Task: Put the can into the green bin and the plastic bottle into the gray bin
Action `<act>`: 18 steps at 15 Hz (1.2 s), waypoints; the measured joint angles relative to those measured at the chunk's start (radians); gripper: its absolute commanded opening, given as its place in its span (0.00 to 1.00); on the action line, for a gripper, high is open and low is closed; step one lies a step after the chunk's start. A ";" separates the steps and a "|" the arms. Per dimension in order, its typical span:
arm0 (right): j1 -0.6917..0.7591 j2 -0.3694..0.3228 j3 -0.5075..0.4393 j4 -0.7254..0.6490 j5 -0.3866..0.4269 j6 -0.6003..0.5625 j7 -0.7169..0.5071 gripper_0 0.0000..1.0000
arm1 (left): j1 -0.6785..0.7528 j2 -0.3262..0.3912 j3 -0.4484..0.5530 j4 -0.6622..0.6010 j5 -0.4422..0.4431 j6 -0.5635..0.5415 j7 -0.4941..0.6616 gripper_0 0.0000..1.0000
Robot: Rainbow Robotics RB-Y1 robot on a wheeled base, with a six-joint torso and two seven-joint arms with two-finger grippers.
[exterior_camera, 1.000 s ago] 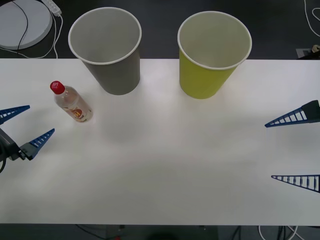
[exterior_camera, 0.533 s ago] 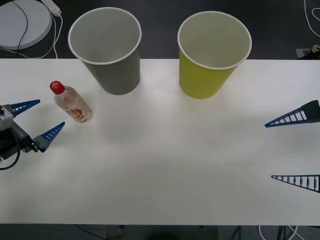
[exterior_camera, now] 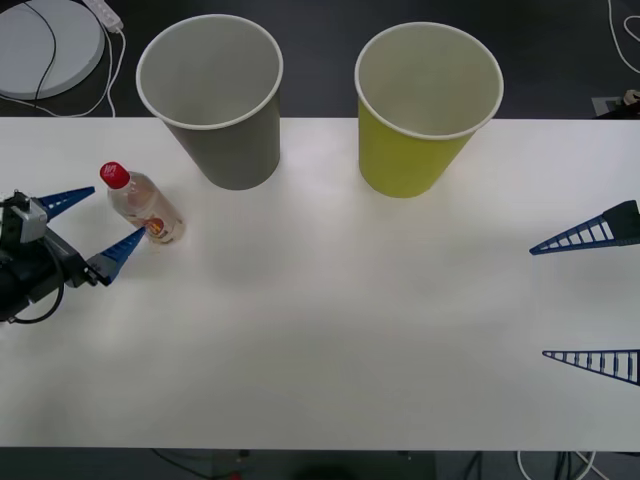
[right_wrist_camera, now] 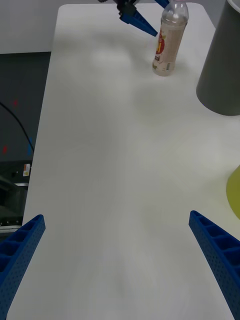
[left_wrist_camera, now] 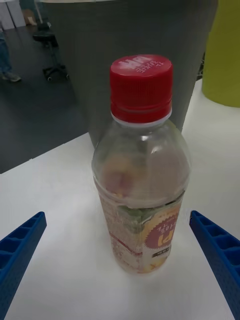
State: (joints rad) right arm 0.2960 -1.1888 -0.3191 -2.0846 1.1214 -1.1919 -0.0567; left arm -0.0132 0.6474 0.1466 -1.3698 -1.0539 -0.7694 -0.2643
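I see left gripper [exterior_camera: 97, 229] spread wide beside the plastic bottle [exterior_camera: 146, 206], upright on the table [exterior_camera: 330, 330] | bottle looks empty, light, thin-walled, tippy: I'd pinch the labelled belly | gray bin [exterior_camera: 215, 98] just behind | green bin [exterior_camera: 425, 105] further right | right gripper [exterior_camera: 588, 297] wide, idle at edge

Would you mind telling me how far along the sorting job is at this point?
Nothing is sorted yet: the gray bin and green bin both look empty. In hand: the left pincer is open beside the standing plastic bottle, not gripping it. Left: grasp it and drop it in the gray bin. The right pincer waits open at the table's right edge.
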 measured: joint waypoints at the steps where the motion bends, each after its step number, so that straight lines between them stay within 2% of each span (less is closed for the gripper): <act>1: 0.000 0.000 0.000 0.000 0.000 0.000 0.000 1.00 | -0.005 -0.006 -0.006 0.000 0.001 0.010 0.010 1.00; 15: 0.000 0.000 0.000 0.000 0.000 0.000 0.000 1.00 | -0.089 -0.024 -0.124 0.000 0.001 0.120 0.064 1.00; 18: 0.000 0.000 0.000 0.000 0.000 0.000 0.000 1.00 | -0.105 -0.043 -0.126 0.000 -0.038 0.142 0.078 1.00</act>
State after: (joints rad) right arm 0.2960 -1.1888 -0.3191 -2.0847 1.1214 -1.1919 -0.0567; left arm -0.1183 0.6049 0.0202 -1.3698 -1.0920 -0.6278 -0.1861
